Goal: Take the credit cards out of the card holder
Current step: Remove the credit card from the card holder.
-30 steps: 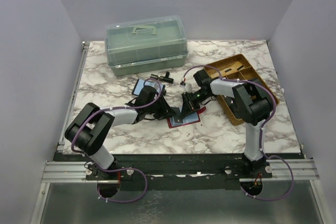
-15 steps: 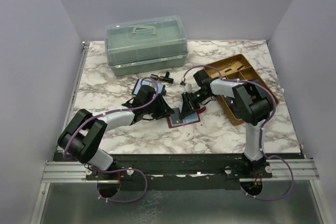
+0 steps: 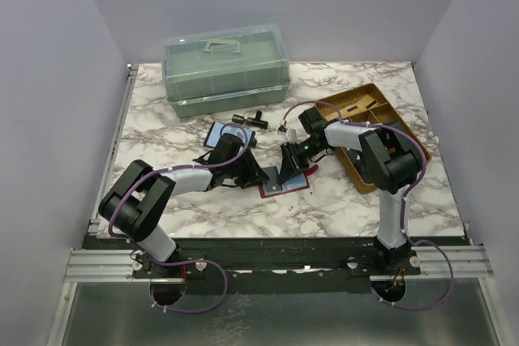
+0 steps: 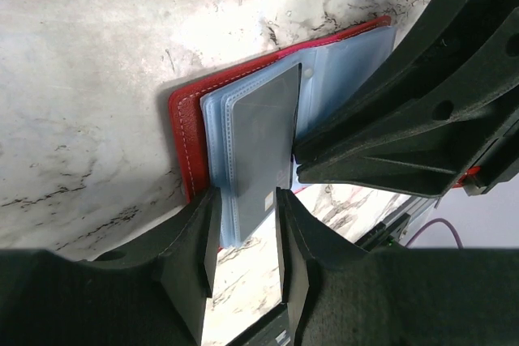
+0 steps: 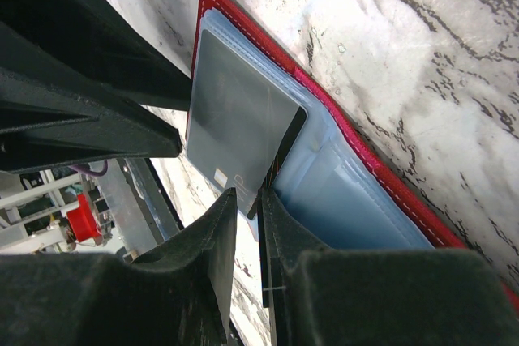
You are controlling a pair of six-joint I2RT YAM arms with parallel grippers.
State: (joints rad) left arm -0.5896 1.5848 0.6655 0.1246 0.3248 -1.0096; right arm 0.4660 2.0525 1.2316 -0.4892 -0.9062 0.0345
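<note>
Over the last second the left arm (image 3: 182,177) swung its elbow out toward the near-left corner and has come back to where it was. Its pincer (image 4: 247,200) never left the left end of the card holder (image 3: 284,186). The right arm (image 3: 349,135) and the holder itself have not shifted. So the move reads as a small re-aim, not progress: the red holder lies open on the marble surface (image 3: 349,208) between the two arms, just ahead of centre. The one credit card (image 4: 261,143) that shows, a grey rectangle, sits in its clear sleeve with only its near end poking past the sleeve stack. No card is out yet, and I cannot tell how many more lie beneath. The left arm reaches forward and to the right, forearm low over the surface. Its pincer is level with the holder and its fingers (image 4: 204,237) stand apart on either side of the card's near end, so nothing is gripped. The right arm folds back to the left from its base, wrist angled down onto the holder. Its pincer (image 5: 247,196) is nearly together and appears clamped on the edge of a thin plastic leaf, holding the pages open. The likely next step is for the left to close on the card's end and draw it out.
</note>
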